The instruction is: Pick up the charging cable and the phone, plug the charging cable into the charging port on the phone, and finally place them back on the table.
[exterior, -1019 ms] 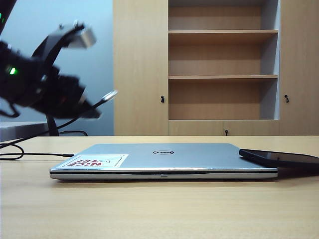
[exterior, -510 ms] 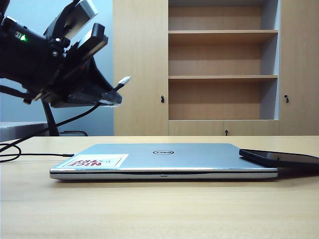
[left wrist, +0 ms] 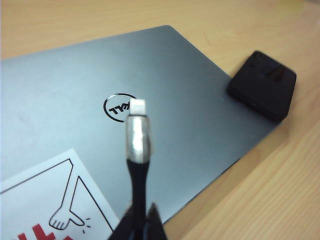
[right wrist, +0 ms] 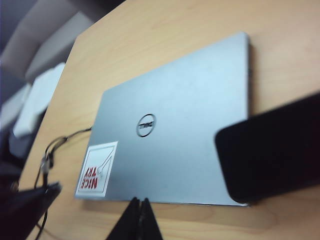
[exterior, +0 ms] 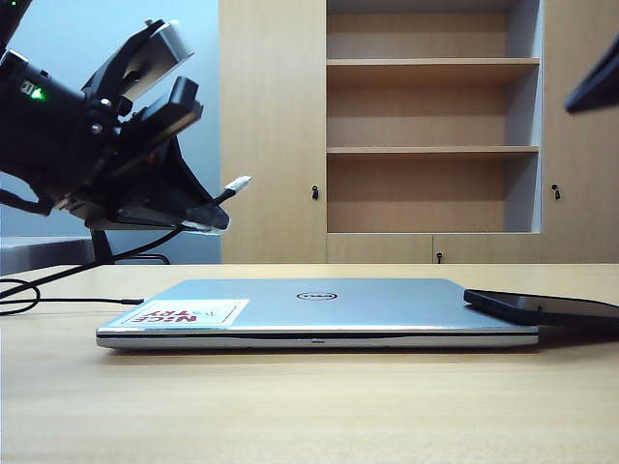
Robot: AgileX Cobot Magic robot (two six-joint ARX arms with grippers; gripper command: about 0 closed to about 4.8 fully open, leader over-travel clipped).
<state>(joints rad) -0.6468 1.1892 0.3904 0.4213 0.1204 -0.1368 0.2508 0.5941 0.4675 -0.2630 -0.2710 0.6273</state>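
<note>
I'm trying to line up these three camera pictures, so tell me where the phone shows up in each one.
Exterior view: the phone lies low at the right, overlapping the laptop's right end.
Left wrist view: phone at upper right, beyond the charging cable shut in the left gripper.
Right wrist view: phone large at right, above the shut right gripper.
Shared landmark: the laptop's Dell logo.

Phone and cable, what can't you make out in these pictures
- Charging port: too small to see on the phone in any view.
- Phone's far end: cut off by the frame edge in the exterior and right wrist views.
- Right gripper: only shut fingertips show in its wrist view; the exterior view crops it at the corner.
- Charging cable: the left gripper, shut on it, hides the cord behind the plug.
</note>
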